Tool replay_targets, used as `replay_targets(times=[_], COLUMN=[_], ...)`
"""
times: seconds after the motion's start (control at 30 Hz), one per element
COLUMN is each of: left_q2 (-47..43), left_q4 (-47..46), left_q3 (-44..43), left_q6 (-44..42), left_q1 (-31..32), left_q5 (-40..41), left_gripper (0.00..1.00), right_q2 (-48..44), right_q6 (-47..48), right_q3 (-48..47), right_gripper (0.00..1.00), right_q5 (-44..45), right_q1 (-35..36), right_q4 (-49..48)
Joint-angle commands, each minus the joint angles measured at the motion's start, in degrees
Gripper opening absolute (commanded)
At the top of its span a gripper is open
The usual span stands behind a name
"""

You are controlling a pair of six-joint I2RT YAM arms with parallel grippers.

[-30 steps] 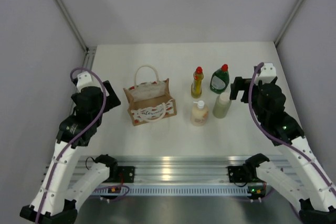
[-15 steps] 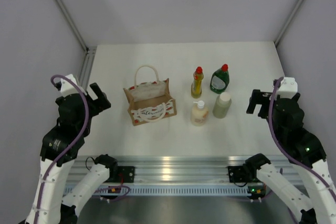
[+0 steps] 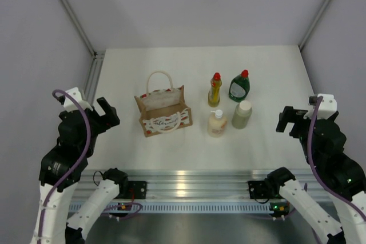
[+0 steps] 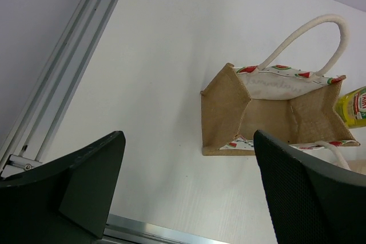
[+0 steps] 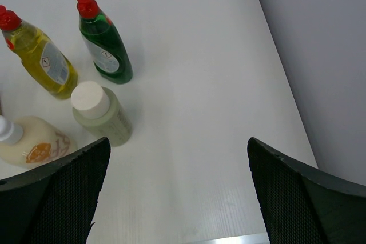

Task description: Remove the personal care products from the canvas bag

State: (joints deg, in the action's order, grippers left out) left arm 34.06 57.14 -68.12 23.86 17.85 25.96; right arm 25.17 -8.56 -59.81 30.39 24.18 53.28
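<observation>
You see the yellow bottle (image 5: pixel 43 55), green bottle (image 5: pixel 106 47), white-capped cylinder (image 5: pixel 103 115) and pump bottle (image 5: pixel 31 144) standing on the table (image 5: pixel 200 84); the right gripper (image 5: pixel 177 198) is spread wide.

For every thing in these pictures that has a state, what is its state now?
Bag: upright, mouth open, nothing seen inside.
Yellow bottle: standing outside the bag, cap on.
Green bottle: standing outside the bag, cap on.
Pump bottle: standing outside the bag.
Olive-grey bottle: standing outside the bag, cap on.
Left gripper: open, empty.
Right gripper: open, empty.
</observation>
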Motion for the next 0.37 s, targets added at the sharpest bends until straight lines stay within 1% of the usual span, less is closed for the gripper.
replay_targets(times=[0.0, 0.33], left_q2=[-0.4, -0.7], left_q4=[0.2, 0.1], left_q3=[0.4, 1.6], left_q6=[-0.2, 1.4], left_q1=[0.2, 0.1], left_q5=[-1.1, -0.6], left_gripper=[0.98, 0.98], right_q2=[-0.6, -0.8], right_q6=[0.8, 1.1], right_q3=[-2.1, -2.2], right_gripper=[1.00, 0.99], right_q5=[-0.2, -0.7], right_q1=[-0.4, -0.3], right_q4=[1.9, 1.8])
